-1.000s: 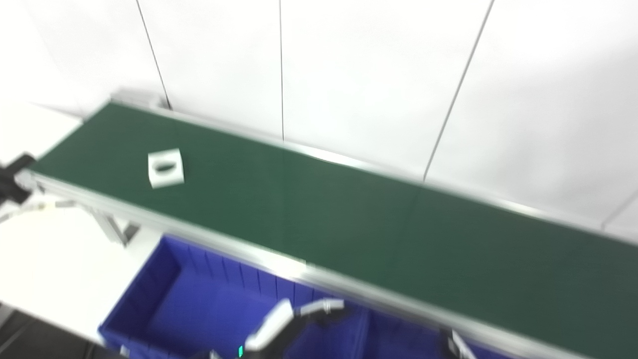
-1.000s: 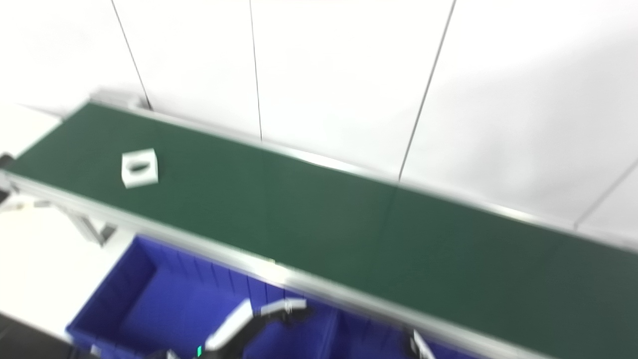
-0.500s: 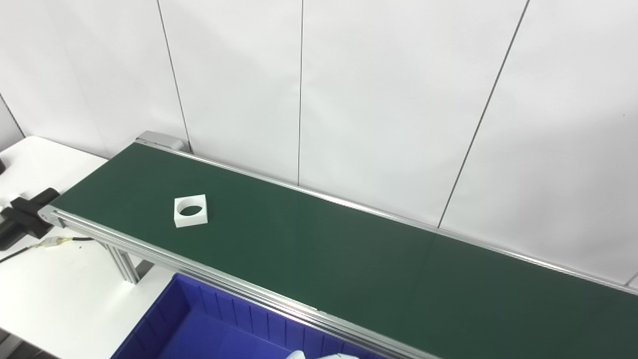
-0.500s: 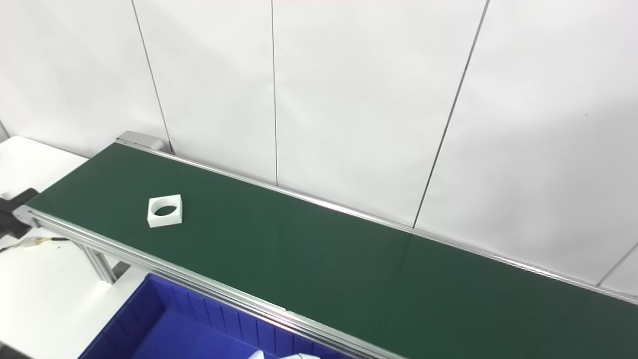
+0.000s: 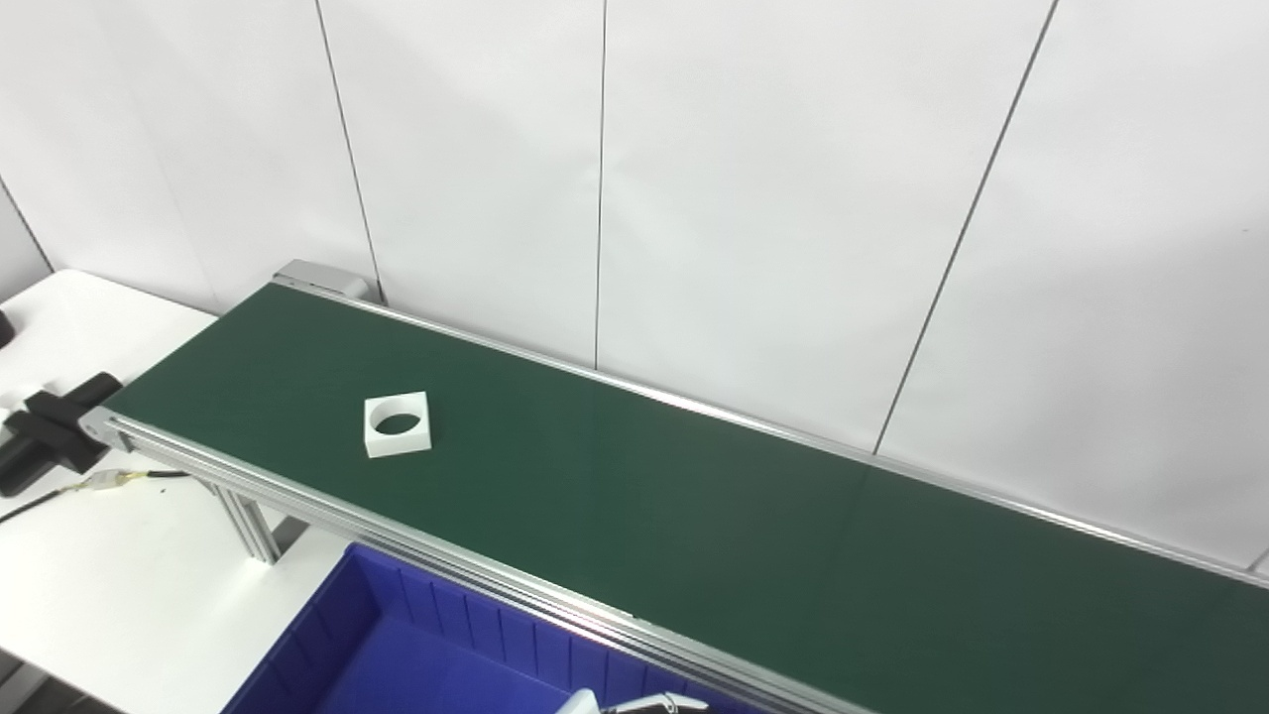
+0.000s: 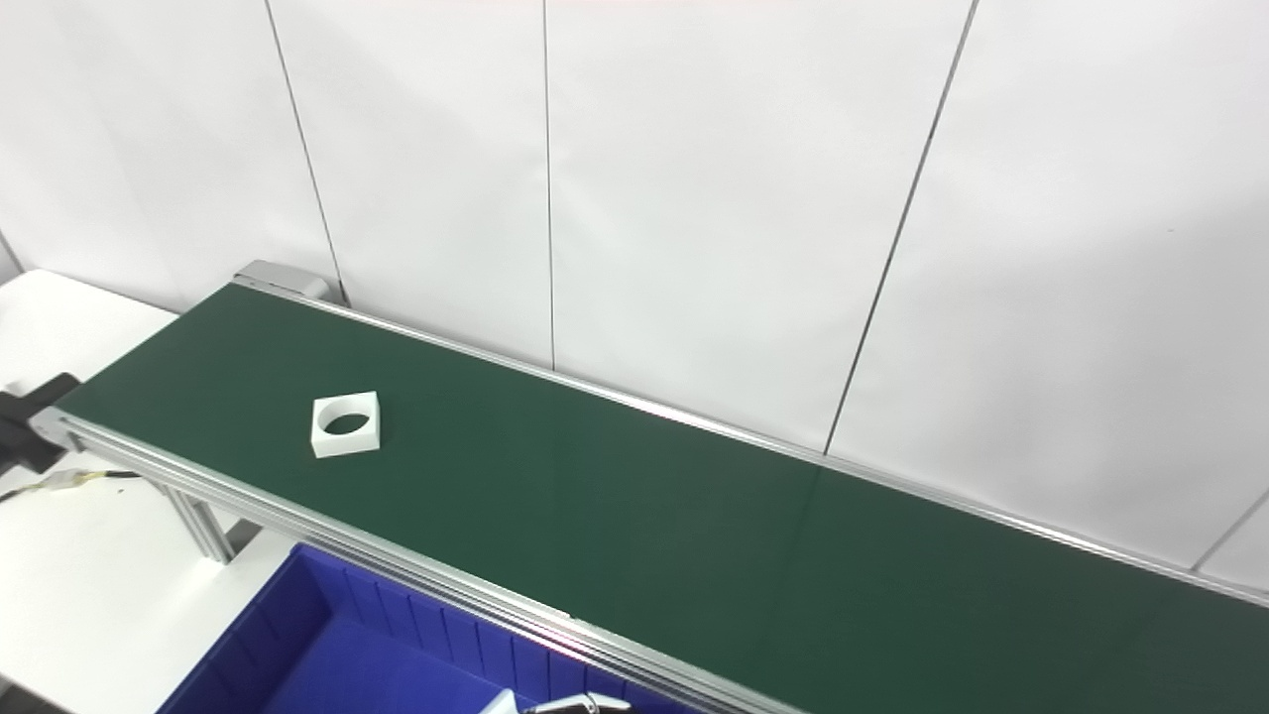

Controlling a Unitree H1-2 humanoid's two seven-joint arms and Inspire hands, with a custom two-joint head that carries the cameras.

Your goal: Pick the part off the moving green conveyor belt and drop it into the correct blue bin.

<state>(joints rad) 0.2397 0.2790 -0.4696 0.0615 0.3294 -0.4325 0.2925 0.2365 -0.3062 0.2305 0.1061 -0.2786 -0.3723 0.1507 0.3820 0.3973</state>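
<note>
A white square part (image 5: 398, 424) with a round hole lies flat on the green conveyor belt (image 5: 694, 496), near its left end, above a blue bin (image 5: 416, 654). Only the left hand's tip (image 5: 634, 705) shows; its grasp cannot be told.

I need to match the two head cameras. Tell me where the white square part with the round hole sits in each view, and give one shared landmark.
Left eye view: the white square part lies flat on the green conveyor belt, left of centre, near the belt's left end.
Right eye view: the same part sits further left in the picture.
Shared landmark: the silver end cap at the belt's far left corner, up and left of the part.
</note>
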